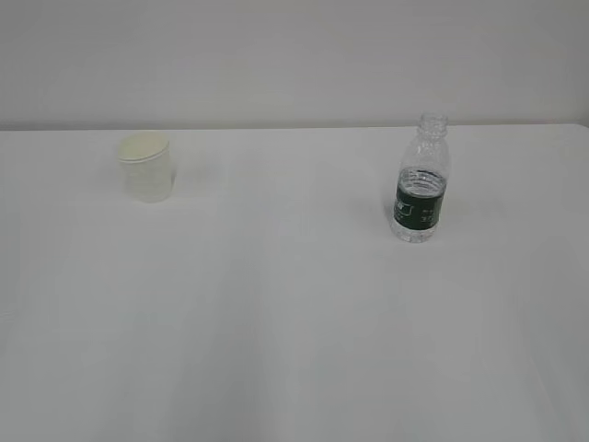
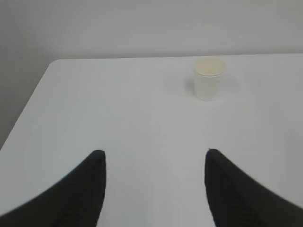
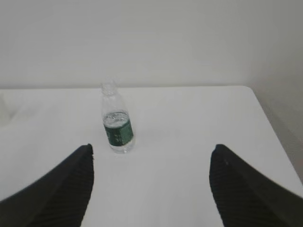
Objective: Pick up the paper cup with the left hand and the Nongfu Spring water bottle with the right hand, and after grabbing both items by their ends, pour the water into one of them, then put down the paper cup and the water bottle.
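Note:
The cream paper cup (image 1: 145, 167) stands upright at the back left of the white table (image 1: 276, 313). In the left wrist view the cup (image 2: 209, 78) is far ahead and to the right of my left gripper (image 2: 154, 153), which is open with nothing between its black fingers (image 2: 90, 189). The Nongfu Spring water bottle (image 1: 422, 181), clear with a dark green label and no cap, stands upright at the back right, with water inside. My right gripper (image 3: 151, 147) is open and empty; the bottle (image 3: 117, 122) stands ahead of its left finger (image 3: 71, 189). Neither arm shows in the exterior view.
The table's left edge and rounded back corner (image 2: 52, 64) show in the left wrist view, its right edge (image 3: 270, 123) in the right wrist view. A plain pale wall (image 1: 294, 55) rises behind the table.

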Controlling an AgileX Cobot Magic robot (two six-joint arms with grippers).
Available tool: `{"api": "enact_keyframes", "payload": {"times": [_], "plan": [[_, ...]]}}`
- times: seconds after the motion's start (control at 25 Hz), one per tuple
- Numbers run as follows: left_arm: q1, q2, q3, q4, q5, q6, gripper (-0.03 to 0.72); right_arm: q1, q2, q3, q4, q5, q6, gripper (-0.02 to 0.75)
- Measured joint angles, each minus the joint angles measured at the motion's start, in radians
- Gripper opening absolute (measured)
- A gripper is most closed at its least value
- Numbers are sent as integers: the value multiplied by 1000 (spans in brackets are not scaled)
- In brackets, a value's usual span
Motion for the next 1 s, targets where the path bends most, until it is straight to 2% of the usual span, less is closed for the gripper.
{"api": "enact_keyframes", "payload": {"times": [0.2,0.4,0.68,0.88,1.0], "plan": [[0,155,0,2,-232,0,496,0,58,8,87,-136,11,575],[0,270,0,8,-438,0,497,0,125,8,87,-188,-4,575],[-96,462,0,125,-676,0,498,0,245,2,87,-292,-109,574],[-127,644,2,140,-777,0,498,0,325,2,95,-402,-118,574],[-129,704,2,109,-873,0,498,0,347,2,97,-494,-120,575]]}}
